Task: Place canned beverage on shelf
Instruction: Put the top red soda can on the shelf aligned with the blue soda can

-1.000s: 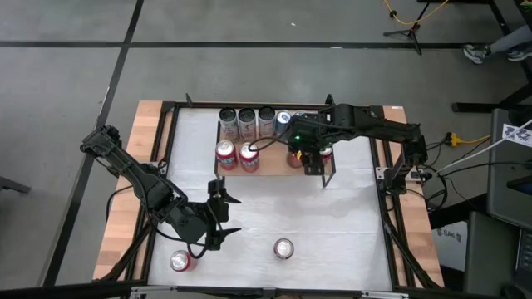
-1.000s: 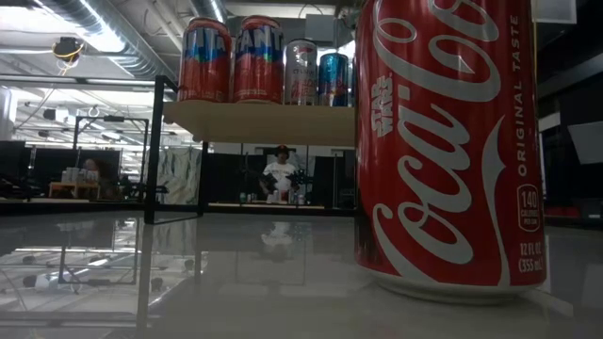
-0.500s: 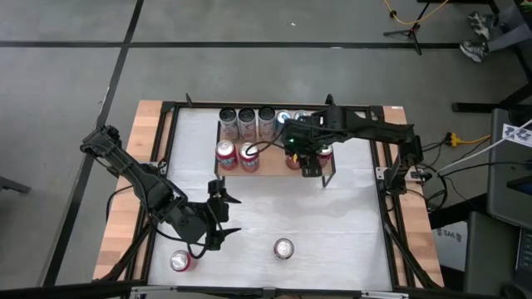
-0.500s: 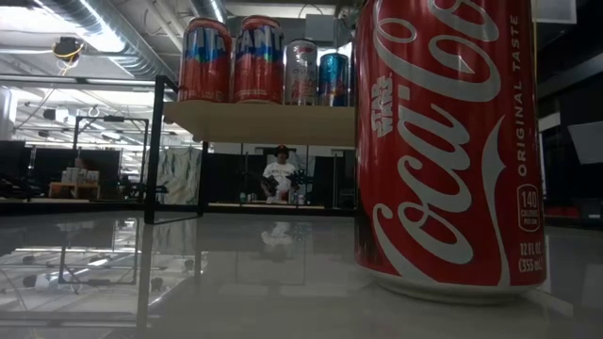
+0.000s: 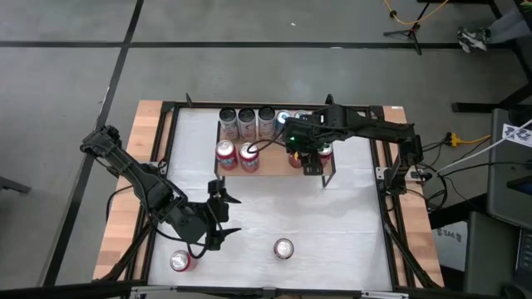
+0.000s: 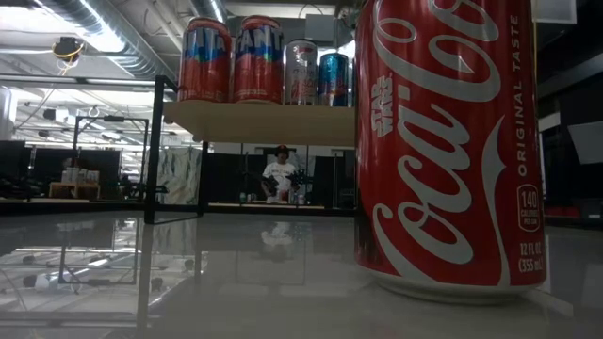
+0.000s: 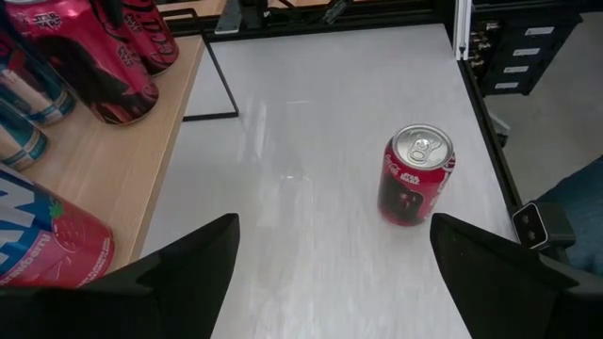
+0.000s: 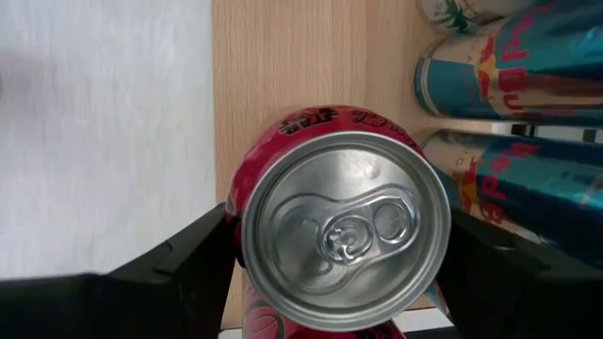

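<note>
The shelf [image 5: 270, 164], a light wood plank on black legs, stands at the table's far middle and also shows in the low view [image 6: 264, 122]. Several cans stand on it. My right gripper [image 5: 299, 151] is over the plank's right part, shut on a red can [image 8: 341, 234] that stands upright. My left gripper [image 5: 223, 214] is open and empty above the table's near left; its fingers [image 7: 188, 273] are wide apart. A red cola can [image 5: 283, 247] stands on the table near the front edge and also shows in the left wrist view [image 7: 415, 174]. My right gripper pinches the red can's side wall just below the top rim [image 8: 236, 221] between its two fingers, one on each side. The fingers come from above, pointing down. The can is upright over the plank; whether its bottom rests on the plank I cannot tell.
Another red can [image 5: 181, 262] stands at the table's near left corner. A row of cans [image 5: 248, 122] fills the shelf's far side, and two red cans [image 5: 236, 155] stand at its front left. The cola can [image 6: 443, 141] fills the low view's right side.
My right gripper has hardly moved over the shelf, still on the red can.
</note>
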